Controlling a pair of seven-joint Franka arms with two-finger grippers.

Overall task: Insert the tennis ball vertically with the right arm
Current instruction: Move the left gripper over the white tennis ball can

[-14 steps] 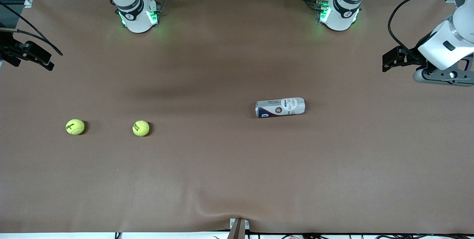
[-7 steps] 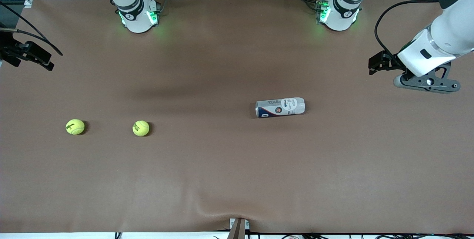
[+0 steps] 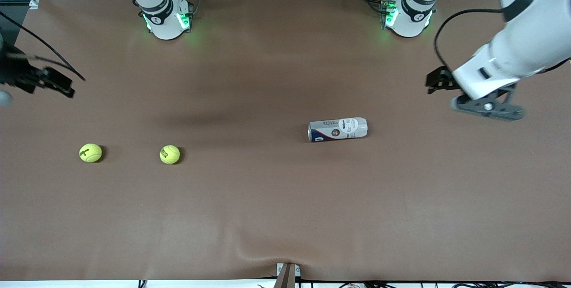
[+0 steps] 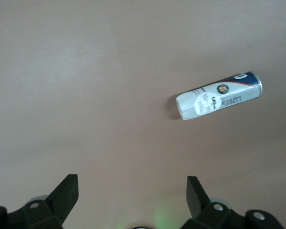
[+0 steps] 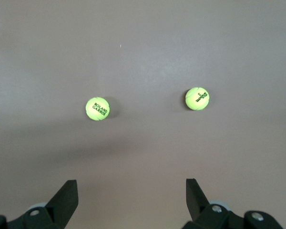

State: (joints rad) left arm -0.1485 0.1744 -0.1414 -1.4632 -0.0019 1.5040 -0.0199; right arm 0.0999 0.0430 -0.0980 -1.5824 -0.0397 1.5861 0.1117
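Two yellow-green tennis balls lie on the brown table toward the right arm's end. One tennis ball (image 3: 90, 153) (image 5: 197, 98) is close to that end. The other ball (image 3: 169, 154) (image 5: 97, 109) is closer to the middle. A white and blue tennis ball can (image 3: 337, 129) (image 4: 219, 95) lies on its side near the middle, its blue end pointing toward the balls. My right gripper (image 5: 132, 191) hangs open and empty above the table at its own end, short of the balls. My left gripper (image 3: 487, 107) (image 4: 132, 188) is open and empty in the air, apart from the can.
The two arm bases (image 3: 166, 19) (image 3: 407, 17) stand along the table edge farthest from the front camera. A small bracket (image 3: 287, 273) sits at the edge closest to the front camera. Bare brown table (image 3: 267, 199) surrounds the balls and the can.
The left arm has swung in over the table toward the can. The right arm has shifted a little over its end of the table. Balls and can have not moved.
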